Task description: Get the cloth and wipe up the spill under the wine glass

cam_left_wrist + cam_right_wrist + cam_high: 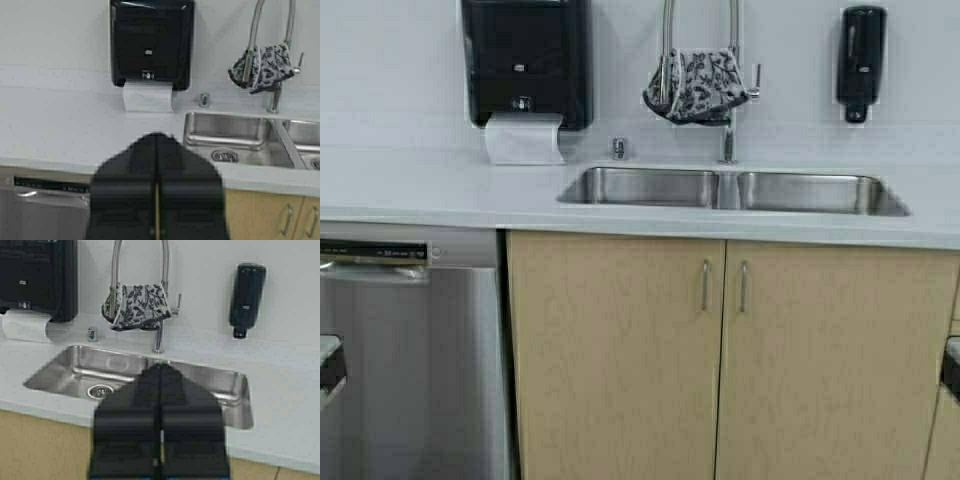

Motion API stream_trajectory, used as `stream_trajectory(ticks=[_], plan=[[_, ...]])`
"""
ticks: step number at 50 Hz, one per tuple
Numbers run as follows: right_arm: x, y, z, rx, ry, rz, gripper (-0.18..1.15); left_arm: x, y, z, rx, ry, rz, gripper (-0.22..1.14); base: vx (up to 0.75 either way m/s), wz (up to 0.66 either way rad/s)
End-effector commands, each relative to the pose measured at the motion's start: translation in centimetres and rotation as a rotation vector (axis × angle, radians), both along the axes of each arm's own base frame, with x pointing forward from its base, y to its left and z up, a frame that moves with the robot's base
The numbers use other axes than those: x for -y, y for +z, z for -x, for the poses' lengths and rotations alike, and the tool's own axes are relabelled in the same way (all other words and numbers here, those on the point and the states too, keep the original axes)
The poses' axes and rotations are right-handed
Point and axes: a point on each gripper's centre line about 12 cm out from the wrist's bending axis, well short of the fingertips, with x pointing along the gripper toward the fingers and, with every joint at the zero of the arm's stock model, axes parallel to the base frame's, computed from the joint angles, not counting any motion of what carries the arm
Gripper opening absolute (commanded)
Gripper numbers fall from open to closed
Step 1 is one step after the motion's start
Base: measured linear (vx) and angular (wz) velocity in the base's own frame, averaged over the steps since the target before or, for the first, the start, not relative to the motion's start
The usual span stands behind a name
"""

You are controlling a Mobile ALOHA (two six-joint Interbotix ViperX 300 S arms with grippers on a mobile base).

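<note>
We see our left gripper (156, 186) as two matte black fingers, broad at the base and tapering to a blunt peak, divided by a thin pale seam. Our right gripper (160, 422) shows the same black, wedge-shaped build, with a sliver of blue along its base. No cables, screws or markings are visible.
</note>
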Motion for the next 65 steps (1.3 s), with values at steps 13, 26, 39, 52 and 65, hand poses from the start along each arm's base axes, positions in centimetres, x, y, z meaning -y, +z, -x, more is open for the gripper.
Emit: stream_trajectory(ticks=[13,26,39,52,65], plan=[[-0.6,0.5,-0.1,0.016,0.029,0.004,0.06,0.0,0.8,-0.2,0.032,-0.001,0.011,0.02,0.34,0.05],[-1.6,0.7,0.0,0.022,0.079,0.003,0.06,0.0,0.7,-0.2,0.034,0.000,0.012,0.02,0.33,-0.02],[-1.7,0.5,-0.1,0.008,0.082,0.004,0.06,0.0,0.2,0.0,0.021,-0.002,0.018,0.02,0.32,-0.02],[-2.7,1.1,-0.5,-0.037,0.123,0.007,0.06,0.0,0.0,2.4,0.076,-0.004,0.025,0.02,0.32,-0.04],[-6.5,0.6,-3.3,-0.131,0.256,0.024,0.06,0.0,0.2,3.4,0.076,-0.003,0.027,0.02,0.29,-0.07]])
